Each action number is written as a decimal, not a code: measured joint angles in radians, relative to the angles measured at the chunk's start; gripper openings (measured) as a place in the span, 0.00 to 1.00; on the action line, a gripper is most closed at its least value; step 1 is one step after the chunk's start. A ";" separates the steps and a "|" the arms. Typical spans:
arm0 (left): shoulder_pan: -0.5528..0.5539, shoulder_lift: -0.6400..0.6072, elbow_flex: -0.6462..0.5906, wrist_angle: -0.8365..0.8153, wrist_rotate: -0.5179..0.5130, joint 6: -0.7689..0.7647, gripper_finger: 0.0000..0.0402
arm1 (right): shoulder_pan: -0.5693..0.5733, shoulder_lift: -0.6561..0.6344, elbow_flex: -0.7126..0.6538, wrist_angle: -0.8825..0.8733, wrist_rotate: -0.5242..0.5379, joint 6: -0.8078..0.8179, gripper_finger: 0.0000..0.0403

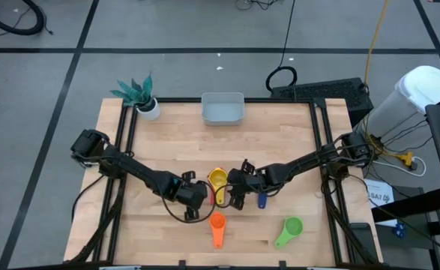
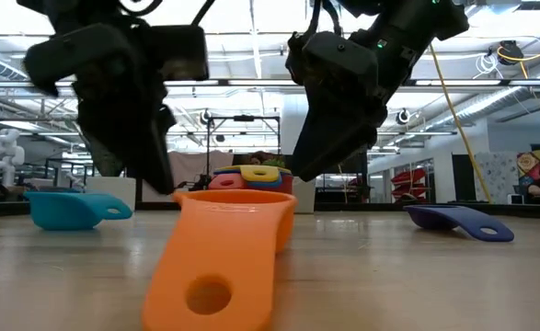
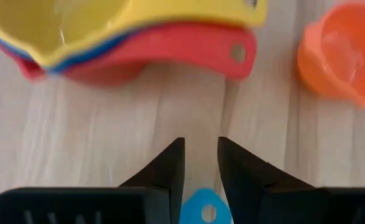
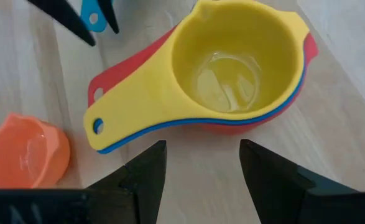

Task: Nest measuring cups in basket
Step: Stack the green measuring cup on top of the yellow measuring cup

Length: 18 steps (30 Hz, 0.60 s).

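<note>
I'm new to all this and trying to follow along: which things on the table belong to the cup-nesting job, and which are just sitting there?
Part of the job:
- nested stack, yellow cup on top
- orange cup
- green cup
- dark blue cup
- light blue cup
- basket

Just lying about:
- potted plant

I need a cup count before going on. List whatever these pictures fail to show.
1. Light blue cup: in the high view the left hand covers it, and the left wrist view shows only its handle tip.
2. Stack under the yellow cup: only red and blue rims show, so the number of nested cups is unclear.
3. Basket: too small in the high view to check its inside.
</note>
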 joint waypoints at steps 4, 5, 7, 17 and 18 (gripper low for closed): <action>-0.002 -0.004 0.001 -0.044 0.005 0.007 0.24 | 0.002 0.000 0.000 -0.011 0.001 0.003 0.48; -0.003 -0.014 0.001 -0.073 0.007 0.004 0.24 | 0.002 0.000 0.000 -0.014 0.001 0.003 0.48; -0.003 -0.038 0.001 -0.123 0.005 -0.014 0.24 | 0.002 0.000 0.000 -0.018 0.001 0.003 0.48; -0.048 -0.227 0.001 -0.280 -0.020 -0.017 0.24 | 0.000 0.000 0.000 -0.106 0.006 -0.017 0.48; -0.061 -0.243 0.001 -0.305 -0.020 -0.005 0.24 | 0.000 0.000 0.000 -0.115 0.006 -0.019 0.48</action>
